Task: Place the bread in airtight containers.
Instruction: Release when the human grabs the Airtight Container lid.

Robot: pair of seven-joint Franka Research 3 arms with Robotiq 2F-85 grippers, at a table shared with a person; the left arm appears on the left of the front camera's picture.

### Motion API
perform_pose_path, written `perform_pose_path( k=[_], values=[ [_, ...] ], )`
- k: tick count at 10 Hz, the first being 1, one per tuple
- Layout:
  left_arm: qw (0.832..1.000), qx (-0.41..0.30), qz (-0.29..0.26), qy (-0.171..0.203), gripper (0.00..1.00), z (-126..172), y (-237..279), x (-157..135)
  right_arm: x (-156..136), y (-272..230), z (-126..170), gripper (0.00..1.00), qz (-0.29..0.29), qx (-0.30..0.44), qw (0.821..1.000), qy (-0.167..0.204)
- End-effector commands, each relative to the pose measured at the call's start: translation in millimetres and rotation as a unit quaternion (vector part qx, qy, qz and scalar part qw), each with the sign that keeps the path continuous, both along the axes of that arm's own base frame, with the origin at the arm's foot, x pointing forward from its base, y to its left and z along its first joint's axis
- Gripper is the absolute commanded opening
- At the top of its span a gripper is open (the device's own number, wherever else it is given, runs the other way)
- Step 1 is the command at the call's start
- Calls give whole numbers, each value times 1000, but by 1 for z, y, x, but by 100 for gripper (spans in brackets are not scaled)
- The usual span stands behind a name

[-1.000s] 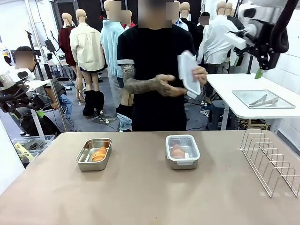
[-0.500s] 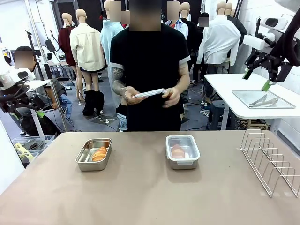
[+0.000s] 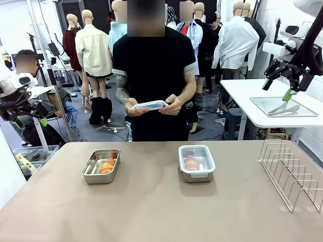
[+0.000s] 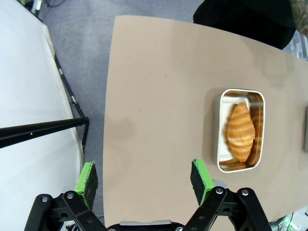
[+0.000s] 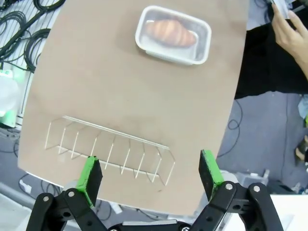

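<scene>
Both claws hang idle and wide apart, gripping nothing. The left gripper (image 4: 144, 180) hovers high over the table's (image 3: 151, 201) left edge, green pads spread; in its wrist view the open tin (image 4: 240, 130) lies ahead and off to one side, well apart from the pads, with a croissant (image 4: 239, 132) lying lengthwise inside. The right gripper (image 5: 150, 175) is likewise spread, raised off to the table's right side; ahead of its fingers in its wrist view sits the wire rack (image 5: 110, 147), and farther on the lidded tin (image 5: 173, 34) with the second croissant (image 5: 171, 32) visible through the clear cover.

As to progress: both croissants are already in their tins. The right one looks closed (whether its clips are snapped down I cannot tell). The left tin (image 3: 101, 165) is uncovered. Across the table the person holds the remaining lid (image 3: 150, 105) flat in both hands (image 3: 171, 106), at waist height, well above and behind the tins.

What seems left, then, is one lid on the left tin.
</scene>
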State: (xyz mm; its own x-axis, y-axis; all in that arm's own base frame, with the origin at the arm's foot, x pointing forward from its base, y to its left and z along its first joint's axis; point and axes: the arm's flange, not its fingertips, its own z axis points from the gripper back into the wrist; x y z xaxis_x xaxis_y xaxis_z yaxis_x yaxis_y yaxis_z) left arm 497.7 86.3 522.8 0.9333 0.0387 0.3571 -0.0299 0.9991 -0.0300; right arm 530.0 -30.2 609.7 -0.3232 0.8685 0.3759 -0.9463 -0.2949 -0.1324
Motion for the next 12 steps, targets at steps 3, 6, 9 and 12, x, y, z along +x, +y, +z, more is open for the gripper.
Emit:
perform_pose_path(
  k=[3,6,9,12],
  values=[
    [1000,0,3,-2,100,2,0,0,-5,1,0,100,-1,2,1000,-4],
    [1000,0,3,-2,100,2,0,0,-5,1,0,100,-1,2,1000,-4],
    [1000,0,3,-2,100,2,0,0,-5,1,0,100,-1,2,1000,-4],
    [1000,0,3,-2,100,2,0,0,-5,1,0,100,-1,2,1000,-4]
  ],
)
